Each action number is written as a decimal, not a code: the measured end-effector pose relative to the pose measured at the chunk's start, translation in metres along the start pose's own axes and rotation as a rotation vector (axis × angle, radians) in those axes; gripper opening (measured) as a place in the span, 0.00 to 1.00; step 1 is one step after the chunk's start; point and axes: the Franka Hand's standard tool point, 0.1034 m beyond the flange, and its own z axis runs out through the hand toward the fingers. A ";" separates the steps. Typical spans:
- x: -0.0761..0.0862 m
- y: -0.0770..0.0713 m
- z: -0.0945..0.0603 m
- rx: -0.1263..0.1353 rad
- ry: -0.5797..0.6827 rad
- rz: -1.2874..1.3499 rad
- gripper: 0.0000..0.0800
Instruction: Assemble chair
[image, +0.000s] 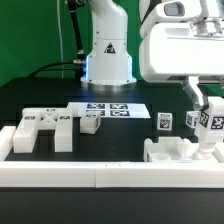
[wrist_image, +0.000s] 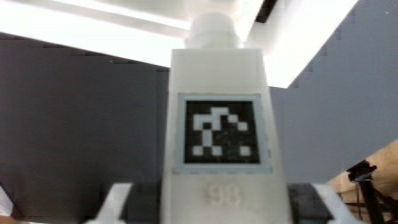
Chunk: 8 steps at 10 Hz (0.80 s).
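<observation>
A green backdrop stands behind the black tabletop (image: 40, 100). The chunky white toy chair (image: 175, 150) looks barely begun. Its base sits near the right, against the long white border rail (image: 100, 172), and loose white tagged blocks (image: 45, 130) wait at left, so most joining seems left. The arm (image: 185, 45) reaches down from the far right, its claw (image: 207, 118) grasping an upright white tagged post (wrist_image: 222, 120) just above that base.
</observation>
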 end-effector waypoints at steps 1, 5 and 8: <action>-0.003 0.000 0.002 0.000 -0.005 -0.004 0.36; -0.010 -0.004 0.006 0.004 -0.018 -0.010 0.36; -0.012 -0.004 0.008 0.005 -0.021 -0.013 0.36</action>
